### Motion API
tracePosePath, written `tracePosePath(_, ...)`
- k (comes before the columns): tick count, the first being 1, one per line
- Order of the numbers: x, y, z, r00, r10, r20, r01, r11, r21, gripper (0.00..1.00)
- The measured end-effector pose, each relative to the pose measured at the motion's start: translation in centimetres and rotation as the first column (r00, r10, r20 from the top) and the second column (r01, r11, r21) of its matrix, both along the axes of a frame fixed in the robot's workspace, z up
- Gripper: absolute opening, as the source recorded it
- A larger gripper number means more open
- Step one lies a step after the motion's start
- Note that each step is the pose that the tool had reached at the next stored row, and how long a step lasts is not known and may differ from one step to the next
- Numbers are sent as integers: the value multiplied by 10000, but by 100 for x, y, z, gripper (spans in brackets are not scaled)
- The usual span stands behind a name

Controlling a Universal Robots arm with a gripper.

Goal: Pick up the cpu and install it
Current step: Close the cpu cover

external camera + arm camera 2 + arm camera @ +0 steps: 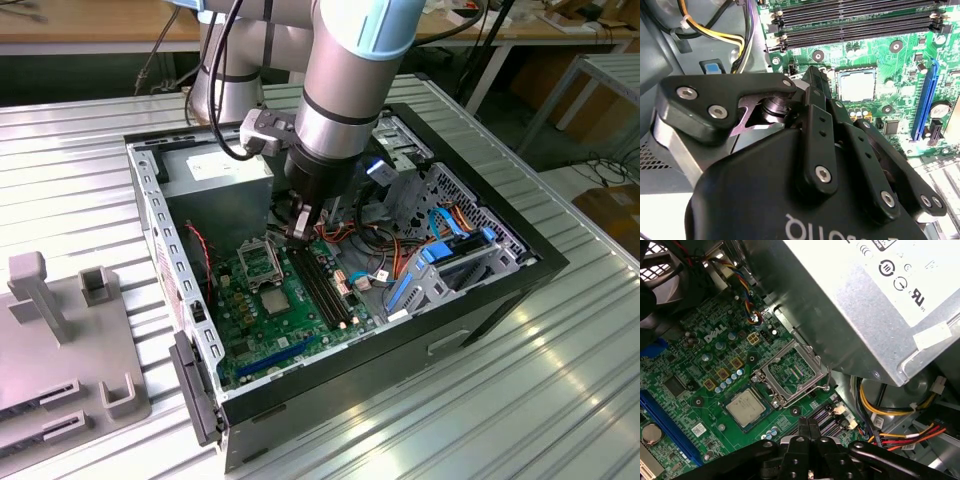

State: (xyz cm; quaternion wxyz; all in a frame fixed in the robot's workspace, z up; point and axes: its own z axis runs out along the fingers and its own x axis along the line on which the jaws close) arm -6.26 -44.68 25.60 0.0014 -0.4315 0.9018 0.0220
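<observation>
One tool, fingers together, empty, above memory slots; cpu beside open socket frame.

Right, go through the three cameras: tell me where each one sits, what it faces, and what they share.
Exterior view: off the arm, above the open case, facing the motherboard; arm and gripper show.
Second wrist view: on the wrist, looking past the gripper at the cpu.
First wrist view: on the wrist, over the gripper, facing the socket frame and cpu.
All views share cpu and gripper.
</observation>
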Motion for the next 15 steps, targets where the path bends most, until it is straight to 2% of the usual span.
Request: tracePosePath(15,0,0,0,10000,100,0,-100,10000,0,11)
